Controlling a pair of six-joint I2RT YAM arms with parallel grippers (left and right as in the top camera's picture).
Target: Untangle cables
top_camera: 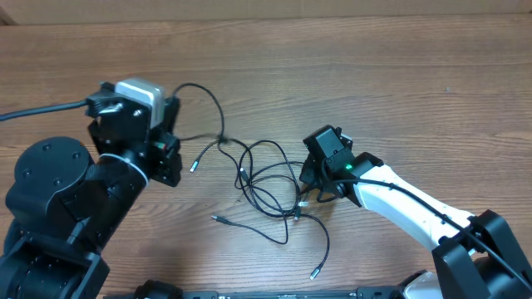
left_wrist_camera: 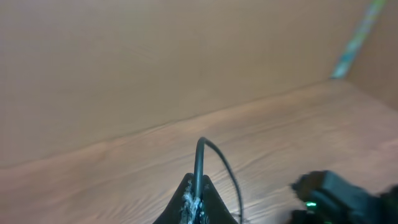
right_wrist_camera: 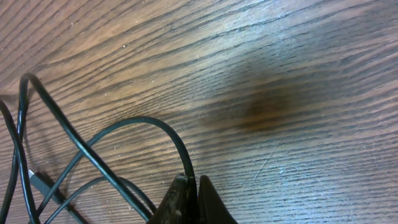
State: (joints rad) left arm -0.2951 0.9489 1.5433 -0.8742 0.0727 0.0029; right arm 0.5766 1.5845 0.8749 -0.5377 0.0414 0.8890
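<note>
Pinched between the pressed-together fingertips of my right gripper (right_wrist_camera: 189, 198) is one strand of the thin black cables (top_camera: 266, 178), plug-tipped cords lying in a loose tangle on the brown wooden table (top_camera: 374, 75). That gripper sits at the tangle's right edge. My left gripper (left_wrist_camera: 196, 202), left of the tangle, is clamped on another strand arching upward.

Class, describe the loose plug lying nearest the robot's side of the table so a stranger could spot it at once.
On the wooden table, find the black cables tangled near its middle. One strand trails out of the tangle toward the robot's side, ending in a small plug. It lies alone, clear of every loop.
</note>
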